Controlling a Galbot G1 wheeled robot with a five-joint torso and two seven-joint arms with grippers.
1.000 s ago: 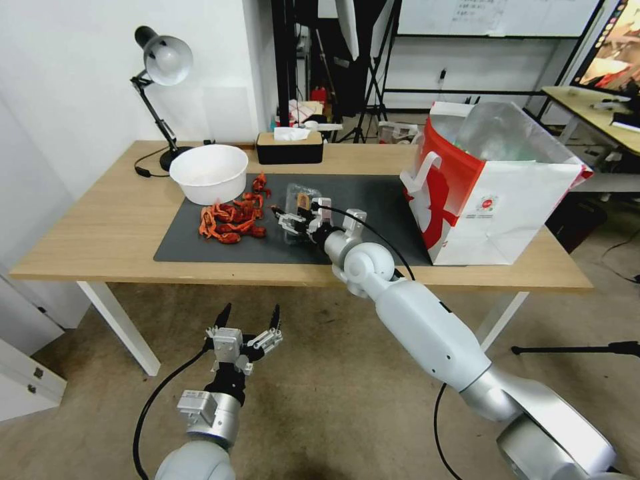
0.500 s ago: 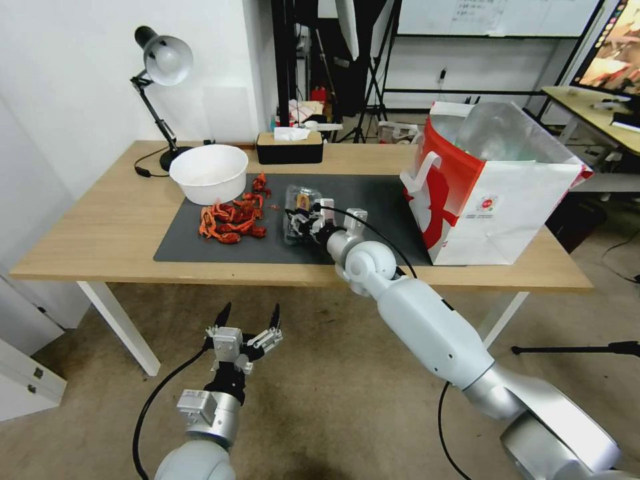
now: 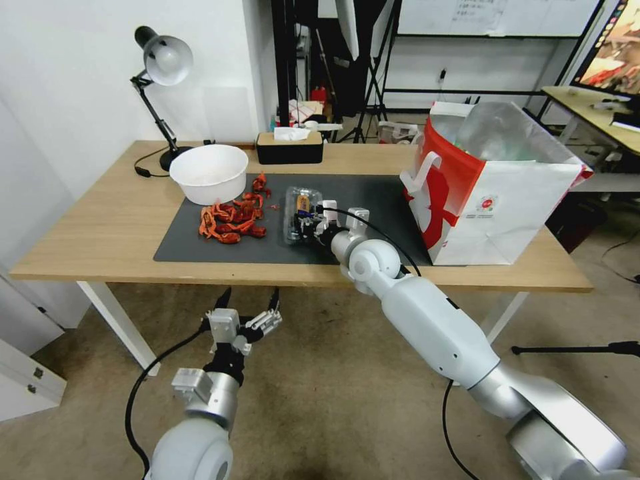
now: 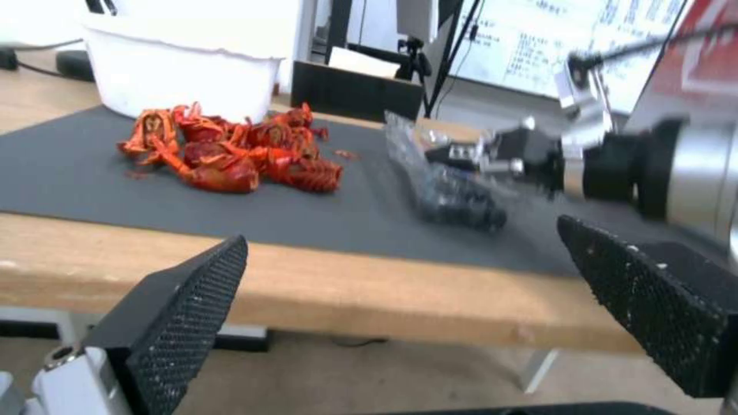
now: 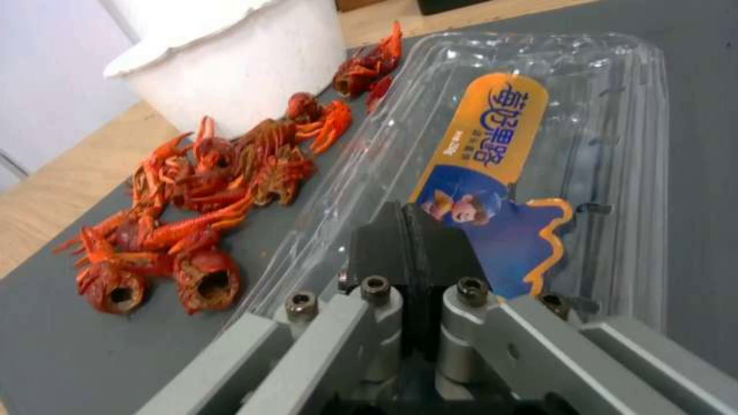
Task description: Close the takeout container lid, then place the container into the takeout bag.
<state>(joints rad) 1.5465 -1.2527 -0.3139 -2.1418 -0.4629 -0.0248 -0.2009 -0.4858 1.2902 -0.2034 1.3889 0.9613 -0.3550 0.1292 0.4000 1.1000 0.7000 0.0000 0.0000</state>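
Note:
The takeout container [image 3: 298, 215] is a small clear clamshell, lying on the black mat [image 3: 380, 200] in the middle of the table. Its lid [image 5: 538, 132], with an orange and blue label, lies over the box; I cannot tell whether it is latched. My right gripper [image 3: 305, 225] is shut, its fingertips [image 5: 406, 216] over the middle of the lid. The left wrist view shows the container [image 4: 454, 196] with the right gripper [image 4: 473, 158] at it. The red-and-white takeout bag [image 3: 493, 193] stands open at the table's right. My left gripper [image 3: 250, 295] hangs open in front of the table's front edge.
A white bowl [image 3: 208, 172] and a heap of red crayfish [image 3: 230, 220] sit left of the container. A black tissue box [image 3: 289, 148] and a desk lamp [image 3: 163, 60] stand at the back. Bare mat lies between container and bag.
The right gripper's fingers have gone from spread to shut and have moved a little right, onto the container's lid. The left gripper has risen slightly, staying open.

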